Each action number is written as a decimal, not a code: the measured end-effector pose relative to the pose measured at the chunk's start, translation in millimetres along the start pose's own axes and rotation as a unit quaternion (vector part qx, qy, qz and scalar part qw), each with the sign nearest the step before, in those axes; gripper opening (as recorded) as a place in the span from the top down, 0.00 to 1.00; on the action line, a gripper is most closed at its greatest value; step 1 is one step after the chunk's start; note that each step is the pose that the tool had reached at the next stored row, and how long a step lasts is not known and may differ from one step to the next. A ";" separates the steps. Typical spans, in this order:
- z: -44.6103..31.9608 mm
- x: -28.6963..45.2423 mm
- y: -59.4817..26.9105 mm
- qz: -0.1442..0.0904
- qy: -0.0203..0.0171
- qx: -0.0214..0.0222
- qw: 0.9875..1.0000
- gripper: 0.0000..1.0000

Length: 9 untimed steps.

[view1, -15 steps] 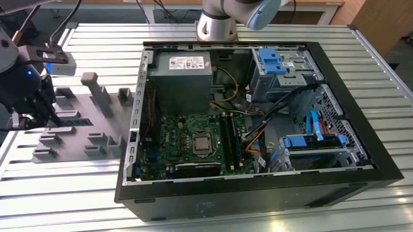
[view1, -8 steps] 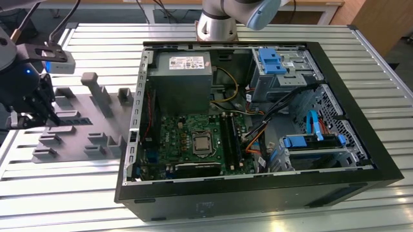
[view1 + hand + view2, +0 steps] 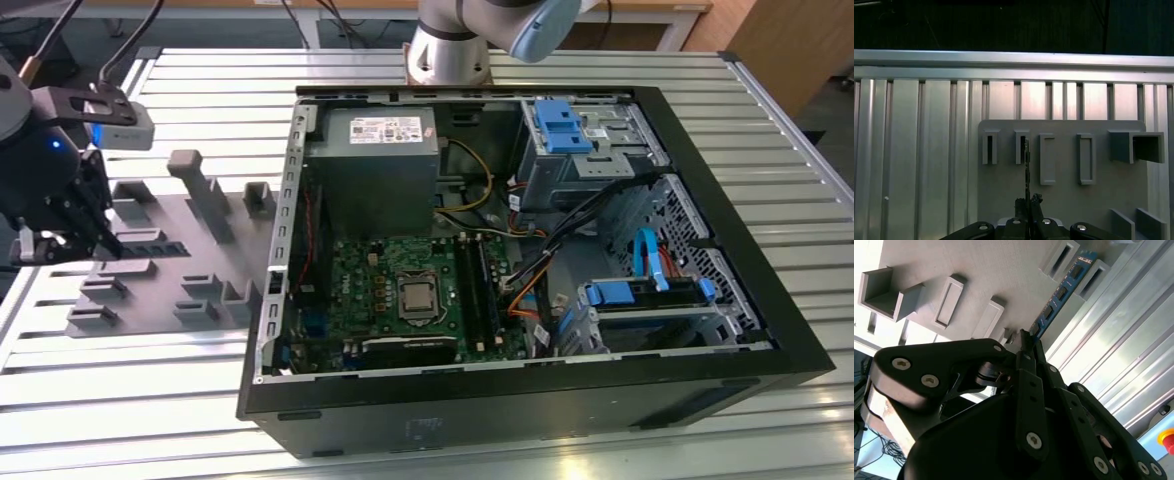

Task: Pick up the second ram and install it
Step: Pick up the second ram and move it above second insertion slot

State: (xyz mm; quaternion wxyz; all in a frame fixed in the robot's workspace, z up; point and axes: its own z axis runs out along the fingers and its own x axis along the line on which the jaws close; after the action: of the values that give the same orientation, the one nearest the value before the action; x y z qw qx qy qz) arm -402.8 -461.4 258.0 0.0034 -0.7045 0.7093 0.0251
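The second ram (image 3: 1064,287) is a narrow blue-green stick with black chips, held on edge in my gripper above the grey fixture (image 3: 979,270). In the first wrist view the second ram (image 3: 1027,165) shows edge-on, running from above a slot block to my fingertips. My gripper (image 3: 1023,337) has its fingers closed around the stick's near end, also seen in the first wrist view as my gripper (image 3: 1028,202). In the exterior view my gripper (image 3: 104,243) hangs over the fixture (image 3: 174,290) at the exterior view's left, beside the second ram (image 3: 154,247).
An open computer case (image 3: 534,390) lies on the ribbed metal table (image 3: 134,400), to the exterior view's right of the fixture. Inside it are the green motherboard (image 3: 387,270), its memory slots (image 3: 475,285), a power supply (image 3: 380,135) and loose cables. Upright grey blocks (image 3: 200,180) rise from the fixture.
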 end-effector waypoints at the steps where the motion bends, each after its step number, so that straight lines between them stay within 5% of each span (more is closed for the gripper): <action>1: -0.5 0.0 0.0 0.000 0.000 0.000 1.000 0.86; 9: -4.2 -0.2 0.1 0.000 0.000 0.000 1.000 0.86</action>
State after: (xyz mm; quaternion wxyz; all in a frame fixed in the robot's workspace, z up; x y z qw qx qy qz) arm -402.8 -461.4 262.2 0.0034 -0.7045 0.7093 0.0251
